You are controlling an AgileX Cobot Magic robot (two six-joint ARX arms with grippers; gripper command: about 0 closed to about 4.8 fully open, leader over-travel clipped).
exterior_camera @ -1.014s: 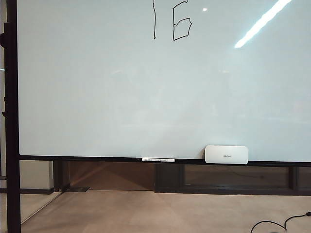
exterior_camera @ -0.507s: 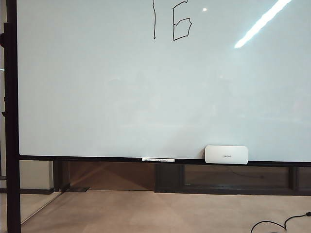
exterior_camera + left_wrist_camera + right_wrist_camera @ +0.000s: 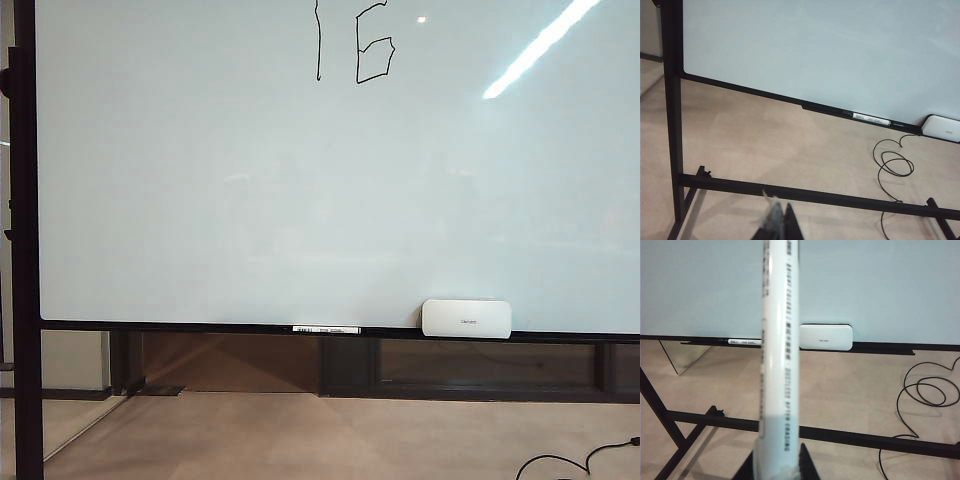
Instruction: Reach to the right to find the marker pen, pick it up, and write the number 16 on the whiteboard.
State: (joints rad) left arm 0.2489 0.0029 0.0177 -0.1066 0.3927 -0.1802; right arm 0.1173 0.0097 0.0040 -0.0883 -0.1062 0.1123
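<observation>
I see my right gripper (image 3: 776, 465) clamped on the white marker pen (image 3: 779, 355); left gripper (image 3: 777, 225) together; thin black 16 (image 3: 355, 45) at twelve o'clock on the glossy white black-framed whiteboard (image 3: 250, 200).

left gripper (image 3: 781, 226): dark pointed fingers, pale tape | right gripper (image 3: 775, 462): black fingers

Even bright light, ceiling-lamp glare streak on whiteboard (image 3: 200, 200), near pen blurred

The number 16 (image 3: 355, 45) sits at the top centre of the whiteboard (image 3: 200, 180). On its bottom ledge lie a marker (image 3: 326, 329) at centre and an eraser (image 3: 466, 318) right of it. In the right wrist view the right gripper (image 3: 777, 465), at the lower edge, holds a marker pen (image 3: 778, 350) up before the board; the left gripper (image 3: 776, 227) sits low in its view.
</observation>
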